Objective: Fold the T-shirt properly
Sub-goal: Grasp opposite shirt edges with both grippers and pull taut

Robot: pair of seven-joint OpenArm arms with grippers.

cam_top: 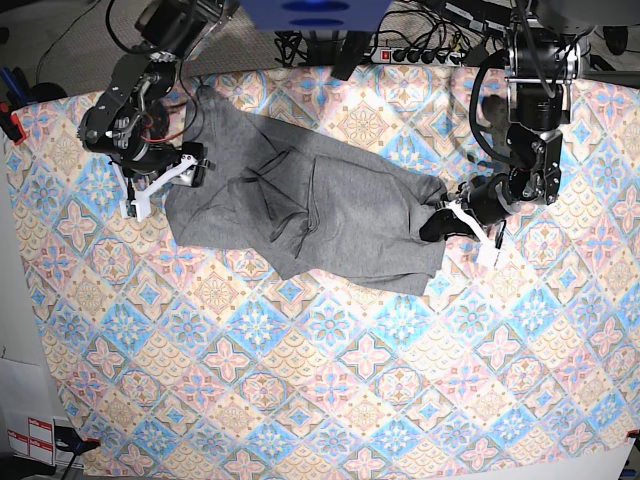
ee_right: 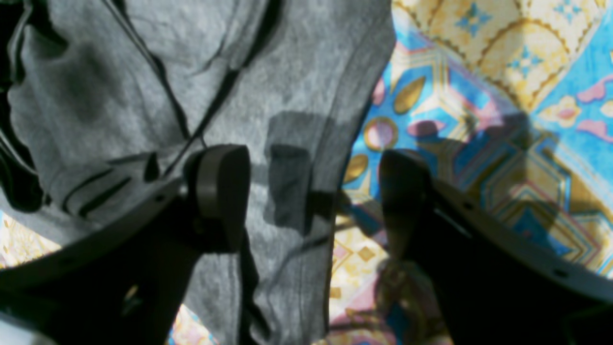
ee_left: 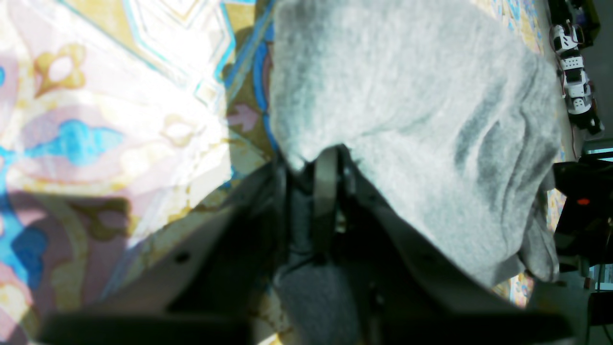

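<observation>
The heather-grey T-shirt lies crumpled across the back half of the table, with folds bunched near its middle. My left gripper is at the shirt's right-hand edge in the base view. In the left wrist view that gripper is shut on a pinch of the T-shirt. My right gripper is at the shirt's opposite edge. In the right wrist view it stands open and straddles the hem of the T-shirt. One finger is over fabric, the other over cloth.
A pastel tile-patterned tablecloth covers the whole table. A power strip and cables lie beyond the back edge. A red clamp grips the left edge. Small white robot parts show at the far right of the left wrist view.
</observation>
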